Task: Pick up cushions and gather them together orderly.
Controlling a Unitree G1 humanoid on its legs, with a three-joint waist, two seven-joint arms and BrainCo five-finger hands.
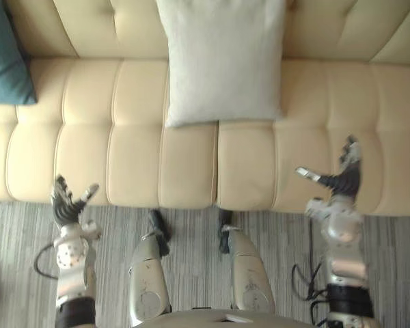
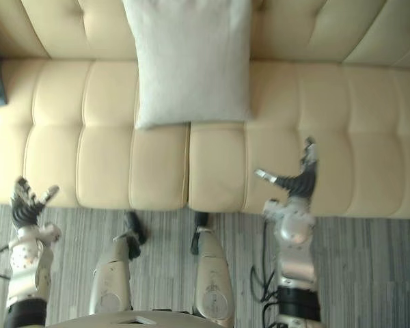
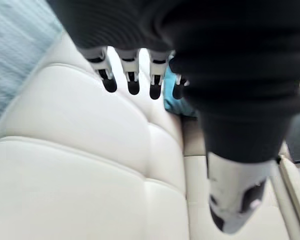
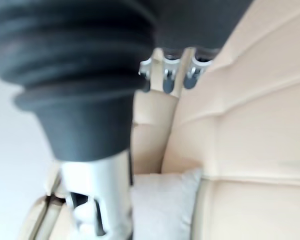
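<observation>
A pale grey cushion (image 1: 222, 61) stands at the middle of the cream sofa (image 1: 137, 157), leaning on its backrest. A teal cushion (image 1: 7, 58) lies at the sofa's left end. The right hand (image 1: 342, 183) hovers over the sofa's right seat, fingers spread and released. The left hand (image 1: 65, 208) is equally relaxed and hangs at the sofa's front edge.

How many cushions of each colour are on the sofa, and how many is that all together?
White cushion: 1
Teal cushion: 1
Total: 2 cushions, both on the sofa
</observation>
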